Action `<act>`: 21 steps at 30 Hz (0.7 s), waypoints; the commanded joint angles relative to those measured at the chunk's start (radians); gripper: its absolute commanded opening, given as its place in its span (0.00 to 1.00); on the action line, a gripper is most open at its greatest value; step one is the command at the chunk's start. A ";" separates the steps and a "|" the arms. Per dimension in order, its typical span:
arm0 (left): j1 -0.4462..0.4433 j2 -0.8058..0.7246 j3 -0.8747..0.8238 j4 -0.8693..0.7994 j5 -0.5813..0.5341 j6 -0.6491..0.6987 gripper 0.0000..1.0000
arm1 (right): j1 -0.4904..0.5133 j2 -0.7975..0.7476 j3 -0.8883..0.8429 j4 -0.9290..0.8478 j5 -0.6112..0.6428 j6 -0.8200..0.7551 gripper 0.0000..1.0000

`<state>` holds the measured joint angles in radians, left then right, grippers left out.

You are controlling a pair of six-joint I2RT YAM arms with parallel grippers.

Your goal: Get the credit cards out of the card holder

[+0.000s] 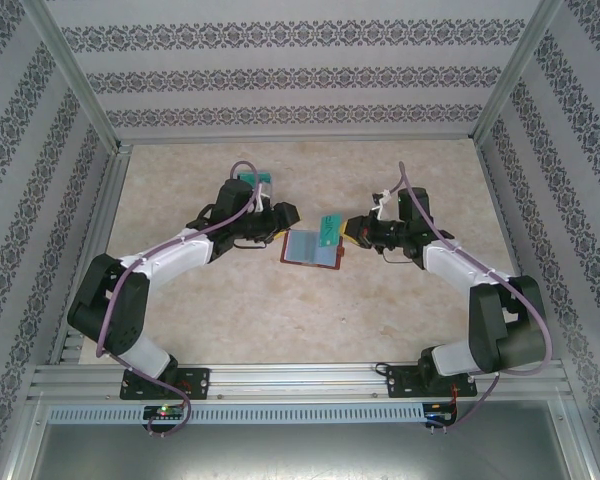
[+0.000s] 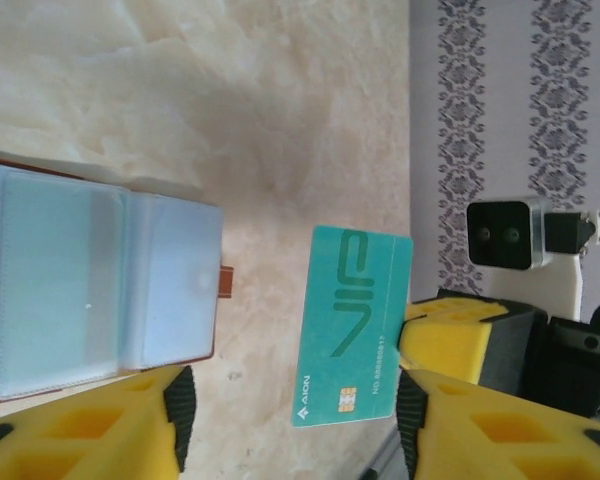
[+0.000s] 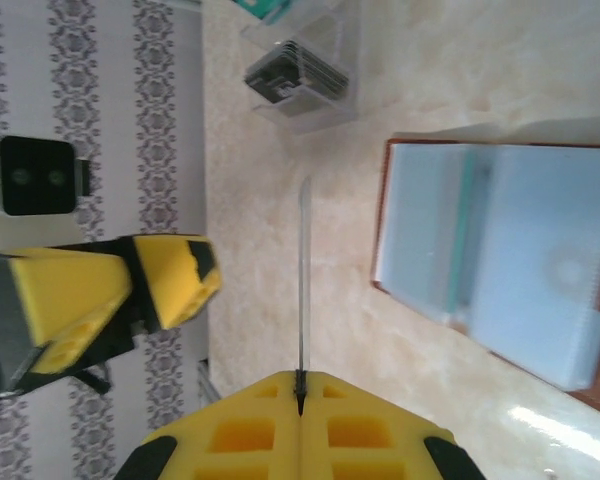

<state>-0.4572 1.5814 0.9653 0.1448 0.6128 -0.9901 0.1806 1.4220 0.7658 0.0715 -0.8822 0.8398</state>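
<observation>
The brown card holder (image 1: 310, 248) lies open on the table, its grey-blue pockets up, and shows in the left wrist view (image 2: 90, 290) and the right wrist view (image 3: 500, 250). My right gripper (image 3: 300, 395) is shut on a teal credit card (image 2: 352, 325), seen edge-on (image 3: 303, 280), and holds it above the right part of the holder (image 1: 328, 232). My left gripper (image 2: 295, 425) is open, its pads still short of the card with a gap on the left side. From above, the left gripper (image 1: 286, 217) and right gripper (image 1: 350, 230) face each other over the holder.
A clear box (image 3: 300, 80) with dark cards inside stands on the table behind the left gripper, with a teal card on top (image 1: 257, 181). Patterned walls close in the table at the back and both sides.
</observation>
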 commanded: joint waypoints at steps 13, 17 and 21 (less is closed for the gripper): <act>0.006 -0.033 -0.057 0.265 0.158 -0.081 0.41 | 0.091 0.071 0.157 0.135 -0.159 0.077 0.00; 0.007 -0.039 -0.068 0.284 0.162 -0.090 0.40 | 0.096 0.081 0.160 0.143 -0.161 0.081 0.00; 0.008 -0.045 -0.075 0.287 0.162 -0.091 0.33 | 0.095 0.087 0.159 0.146 -0.166 0.081 0.00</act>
<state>-0.4568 1.5734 0.8989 0.3676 0.7563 -1.0744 0.2665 1.5017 0.8997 0.1772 -1.0157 0.9150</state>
